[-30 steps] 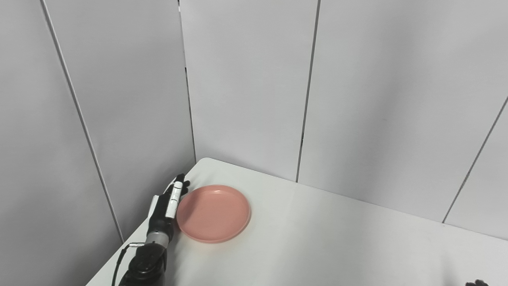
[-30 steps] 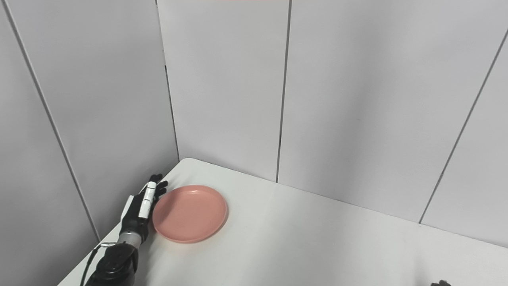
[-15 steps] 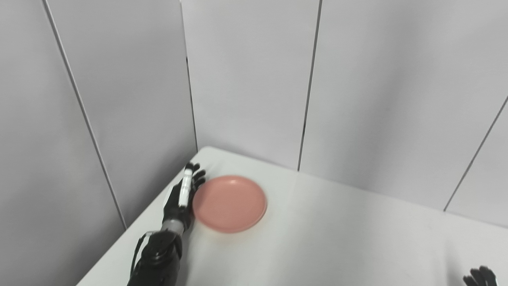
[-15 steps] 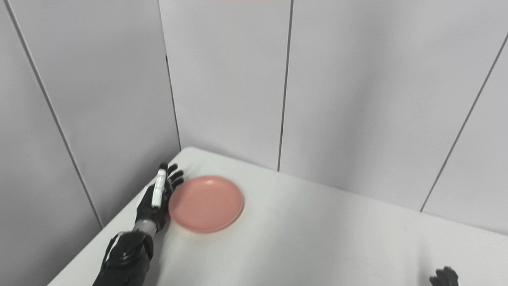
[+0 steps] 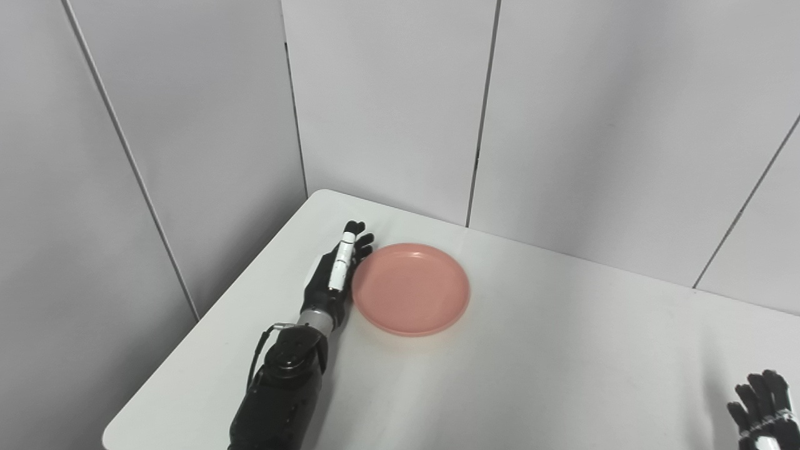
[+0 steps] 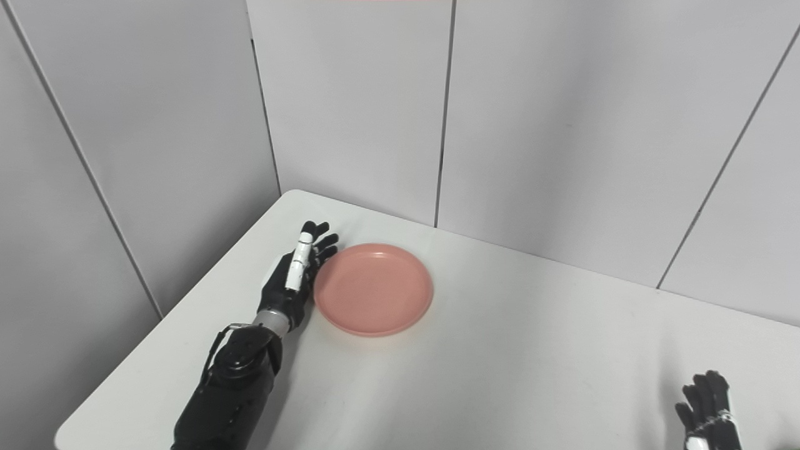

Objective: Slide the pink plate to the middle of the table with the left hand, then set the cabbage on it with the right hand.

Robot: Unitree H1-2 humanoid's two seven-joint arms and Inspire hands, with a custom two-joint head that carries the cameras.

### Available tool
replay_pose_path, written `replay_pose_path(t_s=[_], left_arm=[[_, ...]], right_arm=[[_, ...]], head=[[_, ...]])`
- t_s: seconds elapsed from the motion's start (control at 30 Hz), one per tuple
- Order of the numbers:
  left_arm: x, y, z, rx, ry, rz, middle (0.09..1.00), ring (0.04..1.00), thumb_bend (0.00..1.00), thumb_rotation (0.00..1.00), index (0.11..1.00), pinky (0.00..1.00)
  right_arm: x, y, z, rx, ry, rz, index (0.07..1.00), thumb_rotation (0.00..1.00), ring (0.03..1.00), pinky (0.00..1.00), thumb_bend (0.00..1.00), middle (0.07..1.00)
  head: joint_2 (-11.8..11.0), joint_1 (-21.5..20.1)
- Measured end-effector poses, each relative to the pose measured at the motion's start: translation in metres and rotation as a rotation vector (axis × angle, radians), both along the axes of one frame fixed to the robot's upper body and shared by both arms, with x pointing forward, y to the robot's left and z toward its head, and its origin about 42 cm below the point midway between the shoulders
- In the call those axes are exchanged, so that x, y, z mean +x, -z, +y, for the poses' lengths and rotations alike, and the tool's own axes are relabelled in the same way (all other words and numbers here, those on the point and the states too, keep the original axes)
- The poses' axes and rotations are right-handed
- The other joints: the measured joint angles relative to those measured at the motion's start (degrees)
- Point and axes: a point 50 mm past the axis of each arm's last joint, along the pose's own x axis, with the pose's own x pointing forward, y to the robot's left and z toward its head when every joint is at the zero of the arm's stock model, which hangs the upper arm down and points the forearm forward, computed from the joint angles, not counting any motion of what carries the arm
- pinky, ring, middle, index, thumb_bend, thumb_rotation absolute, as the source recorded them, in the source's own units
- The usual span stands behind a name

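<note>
My left hand [image 5: 335, 275], fingers extended flat, touched the left rim of the pink plate [image 5: 410, 289], which sat left of the surface [image 5: 531, 362] centre. Sliding unfinished. My right hand [image 6: 709, 403] waited, fingers spread. No cabbage visible.

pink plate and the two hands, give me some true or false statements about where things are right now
1. The pink plate is empty. True.
2. The left hand grips the plate from above. False: it is open, fingers straight, set edge-on against the plate's left rim.
3. The right hand holds a cabbage. False: it is open at the bottom right corner, holding nothing; no cabbage is in view.
4. The plate lies flat on the white table. True.
5. The plate sits nearer the table's left corner than the right hand. True.
</note>
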Motion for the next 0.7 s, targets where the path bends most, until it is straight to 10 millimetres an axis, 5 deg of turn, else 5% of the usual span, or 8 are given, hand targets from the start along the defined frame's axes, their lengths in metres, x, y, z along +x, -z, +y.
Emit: replay_pose_path(t_s=[0.7], left_arm=[[-0.017, 0.014, -0.056, -0.001, 0.228, -0.043, 0.938, 0.953, 0.71, 1.0, 0.926, 0.99]], right_arm=[[0.005, 0.008, 0.02, -0.01, -0.013, 0.018, 0.931, 0.75, 0.915, 0.97, 0.74, 0.91]], head=[[-1.23, -15.2]])
